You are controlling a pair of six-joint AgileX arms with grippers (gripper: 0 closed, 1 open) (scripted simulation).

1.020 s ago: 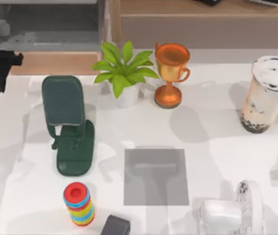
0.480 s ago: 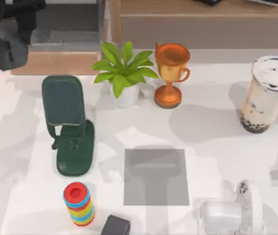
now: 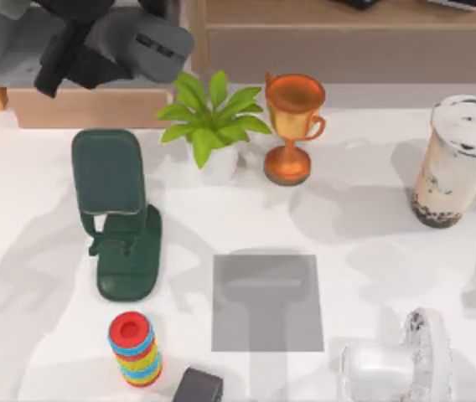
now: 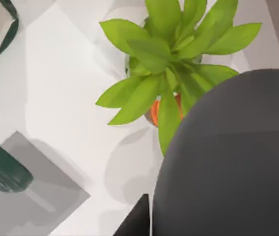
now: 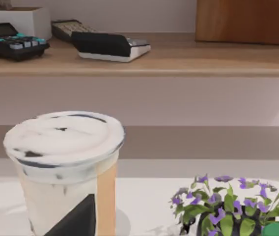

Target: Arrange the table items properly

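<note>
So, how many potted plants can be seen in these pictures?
2. A leafy green plant stands beside the orange trophy, on the top view's left of it. A purple-flowered plant stands near the milk-tea cup. Others may be hidden.

One computer mouse (image 3: pixel 152 48), dark grey, is seen at the top view's upper left, and one milk-tea cup (image 3: pixel 458 161) with a white lid at the right. One green potted plant (image 3: pixel 214 124), one orange trophy (image 3: pixel 292 126), one dark green phone stand (image 3: pixel 117 214), one grey mat (image 3: pixel 266 302) and one stack of coloured rings (image 3: pixel 135 348) are counted. One purple-flowered plant (image 5: pixel 228 206) is seen in the right wrist view.
</note>
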